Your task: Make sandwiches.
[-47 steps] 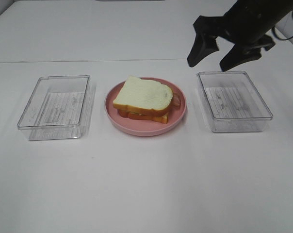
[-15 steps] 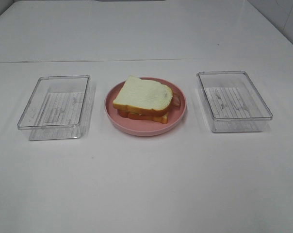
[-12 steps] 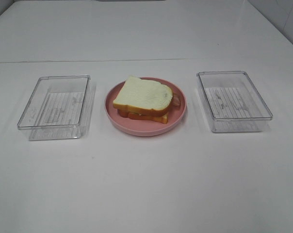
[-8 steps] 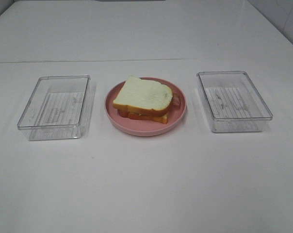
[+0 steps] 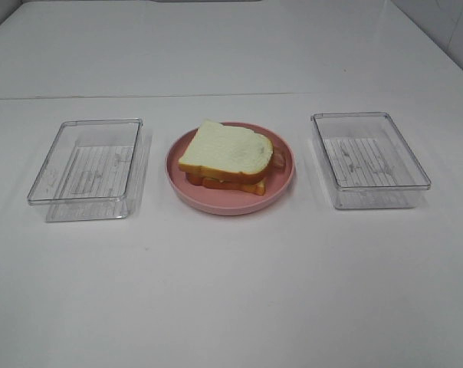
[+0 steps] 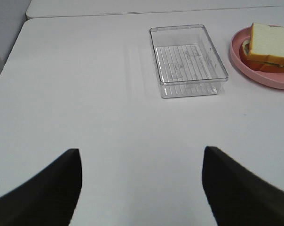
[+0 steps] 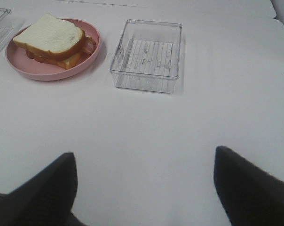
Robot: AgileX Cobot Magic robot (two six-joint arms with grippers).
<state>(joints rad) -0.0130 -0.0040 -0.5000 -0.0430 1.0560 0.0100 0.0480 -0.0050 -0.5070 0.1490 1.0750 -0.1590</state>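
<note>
The sandwich [image 5: 228, 159] lies stacked on the pink plate [image 5: 285, 184] between two clear boxes (both look empty), while the left gripper [image 6: 141, 188] and right gripper [image 7: 144, 188] hang back with fingers apart, probably because assembly is done.

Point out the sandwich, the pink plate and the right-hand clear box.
sandwich [image 5: 225, 148], exterior high view, top bread slice.
pink plate [image 5: 216, 204], exterior high view, near rim.
right clear box [image 5: 371, 161], exterior high view, ribbed floor.

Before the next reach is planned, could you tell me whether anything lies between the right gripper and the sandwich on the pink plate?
Nothing visible does. In the right wrist view only bare white table lies between the open right gripper and the sandwich; the clear container sits beside that path.
</note>
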